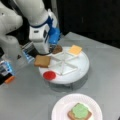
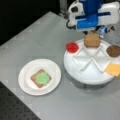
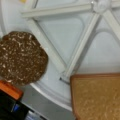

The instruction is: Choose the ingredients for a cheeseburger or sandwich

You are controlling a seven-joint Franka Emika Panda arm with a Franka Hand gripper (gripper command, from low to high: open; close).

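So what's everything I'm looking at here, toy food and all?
toast square: one, tan-brown, in the divided tray, at the rim
patty: one, dark brown, in the tray
cheese square: one, yellow, in the tray
tomato round: one, red, at the tray's rim
divided tray: one, white, round, on the grey table
paper plate: one, white, on the table
sandwich: one, toast base with green lettuce on top, on the plate
gripper: visible; the white and blue arm hangs over the tray's toast and patty
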